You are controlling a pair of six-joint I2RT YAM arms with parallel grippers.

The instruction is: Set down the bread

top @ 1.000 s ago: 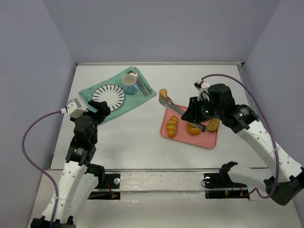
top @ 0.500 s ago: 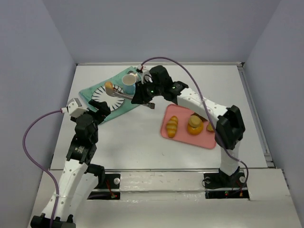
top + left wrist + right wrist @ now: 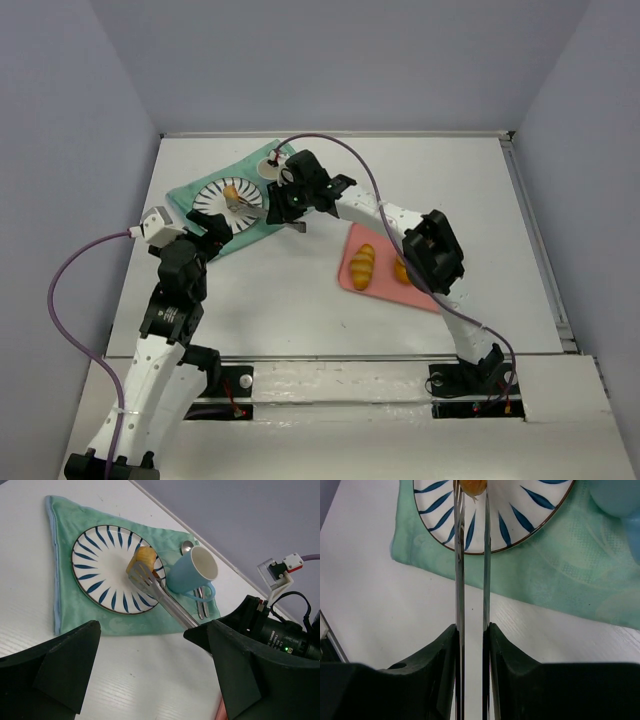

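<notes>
Change: bread [image 3: 145, 557] carried from tray [image 3: 383, 283] to over plate [image 3: 95, 585] (a quick swing).
Right claw [image 3: 471, 630]: clamped on tongs [image 3: 167, 600] pinching bread.
Left claw [image 3: 152, 630]: apart, idle.
Meaning: likely only the release remains.

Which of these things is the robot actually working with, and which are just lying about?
In use: small bread bun, tongs, striped plate, right end effector.
Lying about: blue cup, spoon, green cloth, pink tray, ridged loaf.
</notes>
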